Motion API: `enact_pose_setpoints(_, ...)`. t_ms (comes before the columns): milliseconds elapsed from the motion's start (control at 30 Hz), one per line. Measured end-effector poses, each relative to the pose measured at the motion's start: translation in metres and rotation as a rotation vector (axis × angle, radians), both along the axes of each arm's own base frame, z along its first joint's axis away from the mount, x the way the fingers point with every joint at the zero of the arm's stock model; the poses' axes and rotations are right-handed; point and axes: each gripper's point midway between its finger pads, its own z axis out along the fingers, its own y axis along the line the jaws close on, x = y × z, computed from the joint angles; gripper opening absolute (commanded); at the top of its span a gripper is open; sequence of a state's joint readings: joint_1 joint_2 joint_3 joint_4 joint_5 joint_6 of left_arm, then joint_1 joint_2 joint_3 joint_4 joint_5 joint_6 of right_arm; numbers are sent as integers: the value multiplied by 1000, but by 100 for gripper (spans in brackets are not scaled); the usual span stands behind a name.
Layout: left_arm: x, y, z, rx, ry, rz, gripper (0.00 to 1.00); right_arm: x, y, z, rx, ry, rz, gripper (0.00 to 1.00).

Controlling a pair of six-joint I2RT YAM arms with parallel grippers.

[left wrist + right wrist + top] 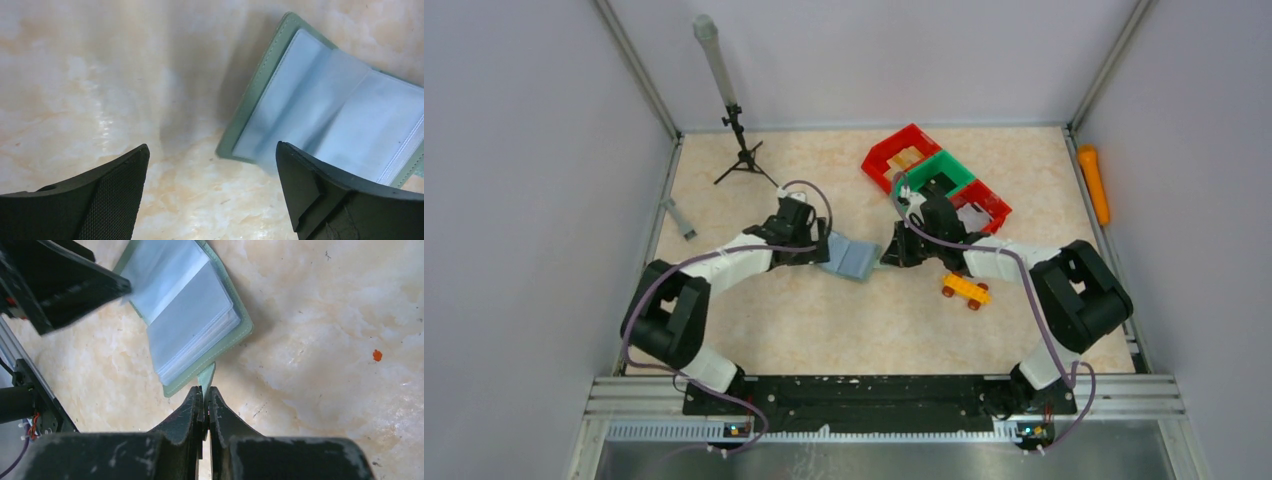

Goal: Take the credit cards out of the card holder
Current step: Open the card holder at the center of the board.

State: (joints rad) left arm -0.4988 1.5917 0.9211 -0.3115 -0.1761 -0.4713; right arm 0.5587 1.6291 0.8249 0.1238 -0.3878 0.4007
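right now the thin grey-green square card holder (849, 257) is held open just above the marbled beige table (824, 330), about midway between the two arms, its pale grey clear sleeves (185, 315) fanned upward like the pages of a booklet. the right gripper (206, 392) has its fingers pressed together on the small green tab (206, 376) that sticks out from the holder's near edge in the right wrist view, so the tab is pinched flat between the two black pads. the left gripper (211, 149) sits at the opposite, left side of the holder with its fingers spread wide; in the left wrist view one finger (320, 190) overlaps the holder's lower edge and the other (115, 185) stands over bare table, and whether either touches the holder cannot be told. the holder (345, 120) is tilted in that view, its stitched green border showing around the sleeves. behind the right gripper (892, 255) stands a row of red and green plastic bins (934, 175), and a small yellow toy car (966, 290) rests on the table just beside the right forearm. a black tripod with a grey pole (739, 150) stands at the far left corner.
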Motion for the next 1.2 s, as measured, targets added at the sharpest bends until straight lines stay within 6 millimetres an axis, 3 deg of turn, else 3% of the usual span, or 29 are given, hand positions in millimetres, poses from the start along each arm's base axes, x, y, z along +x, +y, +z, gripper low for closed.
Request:
enact_pose_setpoints(100, -2, 20, 12, -70, -47, 65, 99, 0, 0, 0, -1, 1, -3, 0)
enact_pose_setpoints(200, -5, 20, 29, -122, -107, 65, 99, 0, 0, -1, -2, 5, -3, 0)
enact_pose_setpoints(333, -4, -4, 48, -216, -166, -32, 99, -1, 0, -1, -2, 6, -2, 0)
enact_pose_setpoints(500, -17, -43, 56, -239, -200, -209, 99, -1, 0, -1, -2, 5, -2, 0)
enact_pose_setpoints(600, -26, -58, 50, -227, -182, -278, 99, -1, 0, -1, -1, 6, 0, 0)
enact_pose_setpoints(833, -20, -78, 19, -190, -64, -323, 99, -2, 0, 0, 2, 8, 3, 0)
enact_pose_setpoints(1200, -29, -94, 5, -210, 24, -392, 99, -3, 2, 0, 9, 12, 13, 0)
